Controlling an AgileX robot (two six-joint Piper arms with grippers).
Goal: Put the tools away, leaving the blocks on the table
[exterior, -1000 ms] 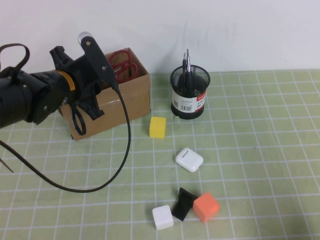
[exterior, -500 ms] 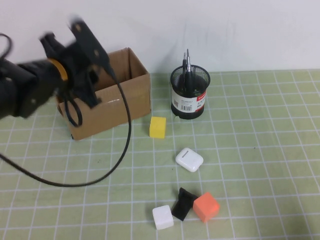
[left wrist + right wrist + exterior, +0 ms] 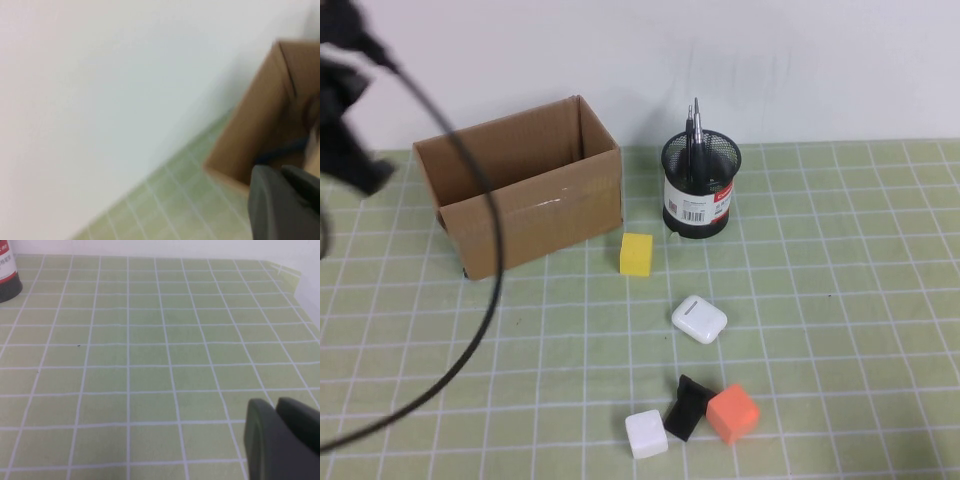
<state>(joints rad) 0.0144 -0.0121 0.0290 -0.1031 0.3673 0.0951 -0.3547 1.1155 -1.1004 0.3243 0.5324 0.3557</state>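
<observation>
Left tool (image 3: pixel 285 200), jaws now closed and empty, is pulling back off the cardboard box (image 3: pixel 525 200) toward the bench's (image 3: pixel 840 300) far-left edge. Right tool (image 3: pixel 282 440) is sitting closed above bare bench. Scissors are hiding inside the box now; blocks (image 3: pixel 636 254) are lying unmoved.

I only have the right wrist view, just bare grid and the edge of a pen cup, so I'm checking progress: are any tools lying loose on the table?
Observer: None on the table; thin dark tools stand in the black mesh pen cup.
Operator: And the blocks?
Observer: The yellow block sits near the cardboard box; the white block, black wedge and orange block cluster at the near edge.
Operator: Where are the grippers?
Observer: The left gripper is shut beside the box's corner; the right gripper is shut over bare table.
</observation>
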